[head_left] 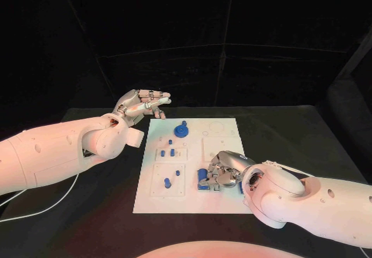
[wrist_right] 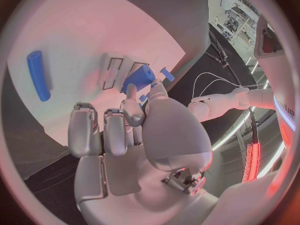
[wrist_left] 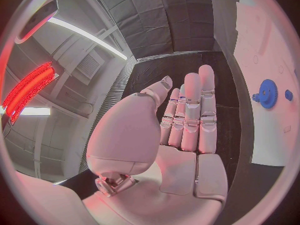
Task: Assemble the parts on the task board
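From the head view, my right hand [head_left: 221,171] hovers over the task board's [head_left: 224,204] near right part, fingers curled above a blue part [head_left: 203,177]; I judge it light, rigid and slippery, best pinched mid-body. In the left wrist view, my left hand [wrist_left: 187,120] hovers open beside the board, fingers straight, near the blue gear [wrist_left: 268,93]. In the right wrist view, a blue cylinder [wrist_right: 38,75] lies loose on the board.

The white board [head_left: 194,166] lay flat mid-table, long side running away from the robot. A blue gear [head_left: 181,131] sat near its far left corner. Small blue pegs [head_left: 167,153] stood in a left-side panel, and a blue pin [head_left: 167,184] lay in the near left one. A blue cylinder [head_left: 202,176] lay near the right edge.
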Action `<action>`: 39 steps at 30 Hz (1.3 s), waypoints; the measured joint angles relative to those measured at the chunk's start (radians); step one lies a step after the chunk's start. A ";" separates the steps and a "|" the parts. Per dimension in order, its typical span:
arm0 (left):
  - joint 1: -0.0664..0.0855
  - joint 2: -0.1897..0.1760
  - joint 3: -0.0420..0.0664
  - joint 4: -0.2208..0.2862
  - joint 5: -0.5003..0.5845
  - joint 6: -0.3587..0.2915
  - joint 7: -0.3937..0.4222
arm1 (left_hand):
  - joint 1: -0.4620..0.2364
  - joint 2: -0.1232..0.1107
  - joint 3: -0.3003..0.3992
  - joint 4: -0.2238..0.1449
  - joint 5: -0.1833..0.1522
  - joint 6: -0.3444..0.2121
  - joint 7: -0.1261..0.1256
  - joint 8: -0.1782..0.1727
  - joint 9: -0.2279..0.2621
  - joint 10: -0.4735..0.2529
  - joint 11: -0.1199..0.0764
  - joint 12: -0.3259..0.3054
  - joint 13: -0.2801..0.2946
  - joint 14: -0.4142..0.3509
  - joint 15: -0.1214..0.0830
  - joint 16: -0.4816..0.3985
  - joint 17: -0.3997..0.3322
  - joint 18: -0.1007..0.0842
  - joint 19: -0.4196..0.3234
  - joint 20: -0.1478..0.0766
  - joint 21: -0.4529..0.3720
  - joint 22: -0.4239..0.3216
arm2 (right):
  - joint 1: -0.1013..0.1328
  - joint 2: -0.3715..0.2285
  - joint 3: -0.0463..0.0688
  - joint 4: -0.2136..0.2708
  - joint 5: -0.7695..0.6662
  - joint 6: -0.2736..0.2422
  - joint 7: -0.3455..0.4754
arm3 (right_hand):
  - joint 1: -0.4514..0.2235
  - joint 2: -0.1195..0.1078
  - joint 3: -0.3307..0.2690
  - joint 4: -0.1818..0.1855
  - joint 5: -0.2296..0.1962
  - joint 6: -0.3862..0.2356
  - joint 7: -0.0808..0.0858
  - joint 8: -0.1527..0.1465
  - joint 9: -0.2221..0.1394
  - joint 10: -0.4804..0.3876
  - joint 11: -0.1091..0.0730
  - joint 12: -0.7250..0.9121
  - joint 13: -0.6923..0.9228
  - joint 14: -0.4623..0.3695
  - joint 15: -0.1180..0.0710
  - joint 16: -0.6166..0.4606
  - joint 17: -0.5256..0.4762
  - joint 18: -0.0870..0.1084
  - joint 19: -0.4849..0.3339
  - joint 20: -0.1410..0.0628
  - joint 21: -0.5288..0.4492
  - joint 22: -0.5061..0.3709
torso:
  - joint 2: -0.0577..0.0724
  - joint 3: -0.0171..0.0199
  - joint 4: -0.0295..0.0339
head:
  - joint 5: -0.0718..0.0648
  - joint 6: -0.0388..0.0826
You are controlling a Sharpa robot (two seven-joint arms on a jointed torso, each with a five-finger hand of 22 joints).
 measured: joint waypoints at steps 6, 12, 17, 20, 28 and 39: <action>0.000 -0.001 0.000 0.000 0.000 0.000 0.000 | 0.000 0.000 0.000 0.000 0.000 0.000 0.000 0.000 0.000 0.000 0.000 0.000 0.000 0.000 0.000 0.000 0.000 0.000 0.000 0.000 0.000 0.000 | -0.001 0.002 -0.001 -0.015 -0.008 0.016 -0.007 | 0.012 -0.004 -0.011 -0.011 0.008 0.002 -0.002 0.000 0.003 0.000 0.000 0.001 0.000 0.000 0.000 0.000 0.003 0.000 0.000 0.000 0.000 0.000 | 0.000 -0.0002 0.0001 | 0.006 -0.003; 0.000 -0.001 0.000 0.000 0.000 0.000 -0.001 | 0.000 0.000 0.000 0.000 0.000 0.000 0.000 0.000 0.000 0.000 0.000 0.000 0.000 0.000 0.000 0.000 0.000 0.000 0.000 0.000 0.000 0.000 | -0.001 0.002 -0.001 -0.009 -0.017 0.034 -0.005 | 0.025 -0.017 -0.021 -0.021 0.020 0.002 -0.002 -0.004 0.005 0.004 -0.004 0.005 0.003 0.000 0.000 0.000 0.004 0.000 0.000 0.000 0.000 0.000 | 0.000 0.0000 -0.0012 | 0.012 -0.007; 0.000 -0.001 0.000 0.000 0.000 0.001 -0.001 | 0.000 0.000 0.000 0.000 0.000 0.000 0.000 0.000 0.000 0.000 0.000 0.000 0.000 0.000 0.000 0.000 0.000 0.000 0.000 0.000 0.000 -0.001 | -0.001 -0.007 -0.001 -0.005 -0.025 0.045 -0.004 | 0.029 -0.021 -0.025 -0.025 0.020 0.002 -0.002 -0.007 0.005 0.004 -0.004 0.005 0.002 0.000 0.000 0.000 0.004 0.000 0.000 0.000 0.000 0.000 | -0.001 0.0002 -0.0018 | 0.013 -0.009; 0.000 -0.001 0.000 0.000 0.000 0.001 -0.001 | 0.000 0.000 0.000 0.000 0.000 0.000 0.000 0.000 0.000 0.000 0.000 0.000 0.000 0.000 0.000 0.000 0.000 0.000 0.000 0.000 0.000 -0.001 | -0.001 -0.021 -0.001 0.001 -0.030 0.044 -0.001 | 0.032 -0.018 -0.026 -0.026 0.020 0.002 -0.002 -0.012 0.005 0.004 -0.004 0.005 0.000 0.000 0.000 0.000 0.004 0.000 0.000 0.000 0.000 0.000 | -0.001 0.0002 -0.0020 | 0.012 -0.008; 0.000 -0.003 0.000 0.000 0.000 0.001 -0.001 | 0.000 0.000 0.000 0.000 0.000 0.000 0.000 0.000 0.000 0.000 0.000 0.000 0.000 0.000 0.000 0.000 0.000 0.000 0.000 0.000 0.000 -0.001 | -0.001 -0.110 -0.001 0.042 -0.035 -0.007 0.023 | 0.038 -0.012 -0.043 -0.020 0.036 -0.026 0.020 -0.063 -0.019 0.000 0.007 -0.002 -0.004 0.000 0.000 0.000 0.003 0.000 0.000 0.000 0.000 0.000 | -0.001 0.0004 -0.0036 | 0.007 -0.006; 0.000 -0.003 0.000 -0.001 0.000 0.001 -0.001 | 0.000 0.000 0.000 0.000 0.000 0.000 0.000 0.000 0.000 0.000 0.000 0.000 0.000 0.000 0.000 0.000 0.000 0.000 0.000 0.000 0.000 -0.001 | 0.007 -0.264 0.001 0.060 0.008 -0.035 0.049 | 0.051 0.001 -0.072 -0.008 0.042 -0.064 0.048 -0.170 -0.090 0.002 0.031 -0.002 -0.002 0.000 0.018 0.000 0.005 0.000 0.004 0.019 0.000 0.000 | -0.002 -0.0006 -0.0032 | -0.012 -0.001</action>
